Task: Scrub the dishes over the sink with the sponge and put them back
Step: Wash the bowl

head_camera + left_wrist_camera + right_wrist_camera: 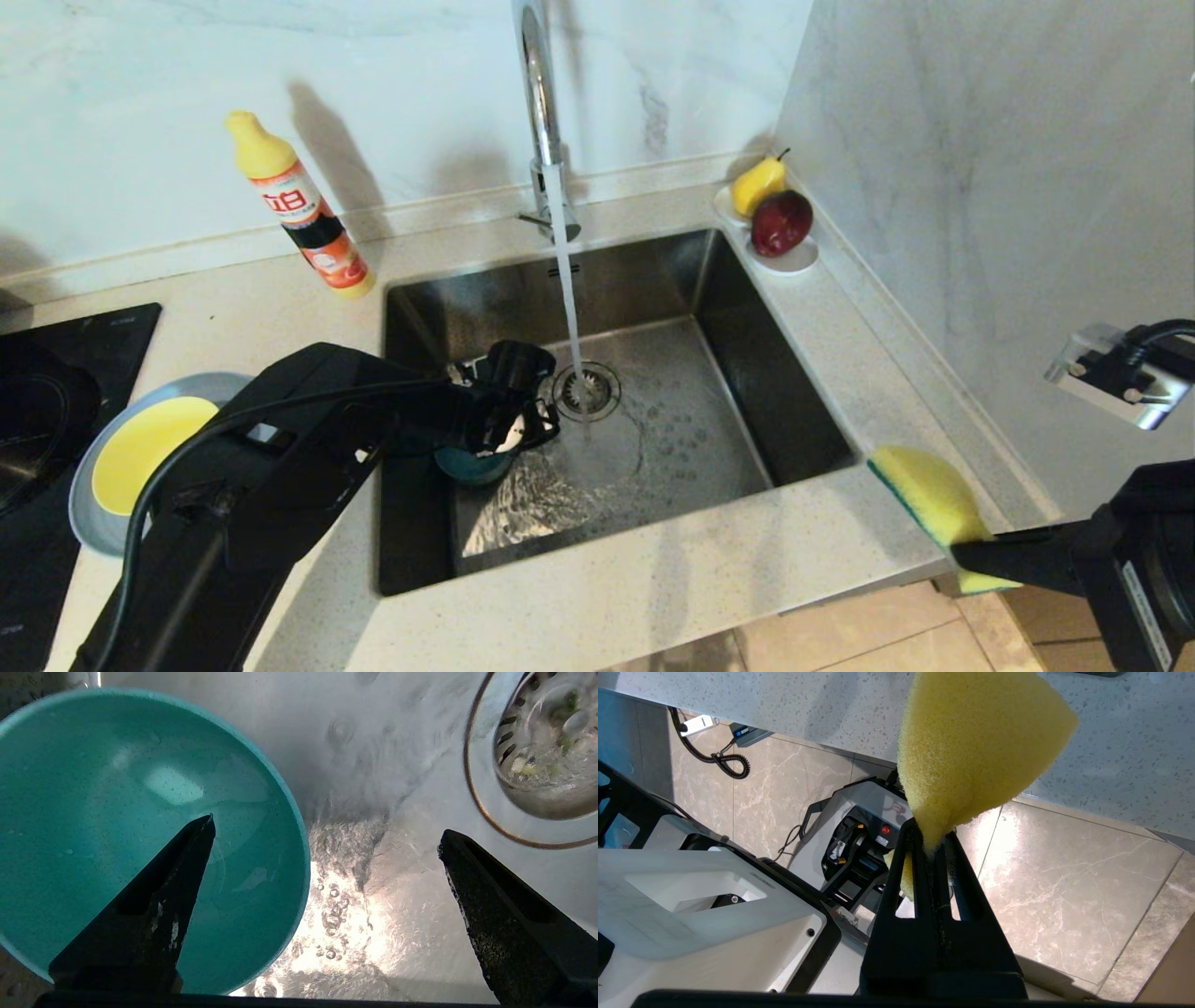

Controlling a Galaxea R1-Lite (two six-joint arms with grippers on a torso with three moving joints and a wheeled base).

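Head view: the small teal-blue bowl (pixel 471 464) is seen on the floor of the stainless steel sink (pixel 803 392), toward the sink's left side and beside the round drain strainer (pixel 586 391), largely covered by the left gripper (pixel 523 431). From the left wrist view the bowl (pixel 117 812) is shown upright with a wet interior; the left gripper (pixel 327 835) is spread wide, one finger (pixel 154 905) lying over the bowl's interior and the other (pixel 504 914) over the wet sink floor, so the rim sits between them and nothing is grasped. Water is poured from the tall chrome faucet (pixel 540 93) in a stream (pixel 568 289) onto the strainer. The yellow sponge (pixel 934 509) with its dark green scouring layer is clenched in the right gripper (pixel 976 551), held past the front right corner of the sink at the counter's edge; in the right wrist view the sponge (pixel 976 751) is pinched at its narrow end between the closed fingers (pixel 924 858). On the counter (pixel 653 579) left of the sink, a pale yellow-green bowl (pixel 149 448) is set on a grey-blue plate (pixel 93 504), beside a black cooktop (pixel 47 392). A detergent bottle (pixel 303 210) stands behind the sink's left corner, and a pear (pixel 756 184) and a dark red fruit (pixel 780 222) rest in a small white dish (pixel 794 257) at the back right corner.
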